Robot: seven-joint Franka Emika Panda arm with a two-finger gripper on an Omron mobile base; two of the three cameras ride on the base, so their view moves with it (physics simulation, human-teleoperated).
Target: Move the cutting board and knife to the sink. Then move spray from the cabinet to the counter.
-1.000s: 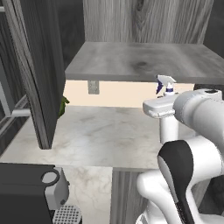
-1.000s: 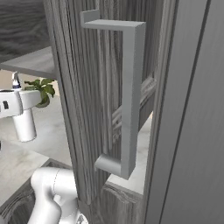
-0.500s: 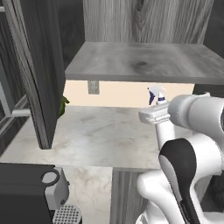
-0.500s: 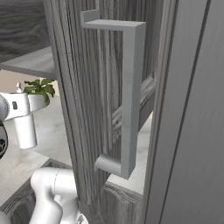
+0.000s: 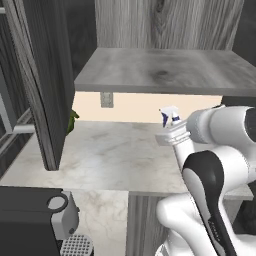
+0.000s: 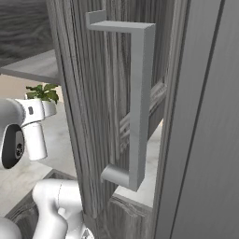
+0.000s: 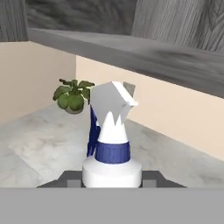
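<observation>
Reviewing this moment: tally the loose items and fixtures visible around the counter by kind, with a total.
Spray bottle, held in the gripper: 1
Potted plant: 1
Wall outlet: 1
Cabinet door handle: 2
Coffee machine: 1
Total: 6

There was one spray [image 7: 111, 144] bottle, one potted plant [image 7: 73, 95] and one wall outlet [image 5: 106, 99]. One cabinet [image 5: 165, 70] shelf sat over one counter [image 5: 115, 155], with two cabinet doors: one [image 5: 42, 75] at the left and one at the right, each carrying a single bar handle [image 6: 135, 102].
</observation>
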